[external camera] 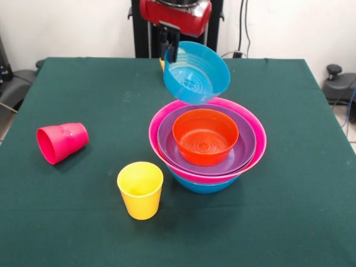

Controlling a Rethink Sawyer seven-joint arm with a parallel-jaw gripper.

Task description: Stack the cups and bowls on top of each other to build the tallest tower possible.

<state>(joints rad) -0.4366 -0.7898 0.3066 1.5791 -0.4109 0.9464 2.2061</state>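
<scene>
from the front, the tower (207,146) sits a bit right of the middle of the green table (72,222). a blue bowl (203,184) is at the bottom, then a wide pink bowl (256,130), then a purple bowl (243,151), and an orange bowl (204,136) is on top inside it. these bowls look light, hard and shiny, so i think they slip easily. the thin rim looks like the best place to grab.

the gripper (168,49) comes down from the red arm (175,15) at the top. it is pinched on the rim of a second blue bowl (196,72). that bowl hangs tipped on its side, so i can see into it. it is in the air just above the back edge of the pink bowl. it may be almost touching, but i cannot be sure from here.

a yellow cup (140,189) stands upright near the front, left of the tower. a red-pink cup (61,142) lies on its side far to the left.

there is only this one view to look at.
</scene>
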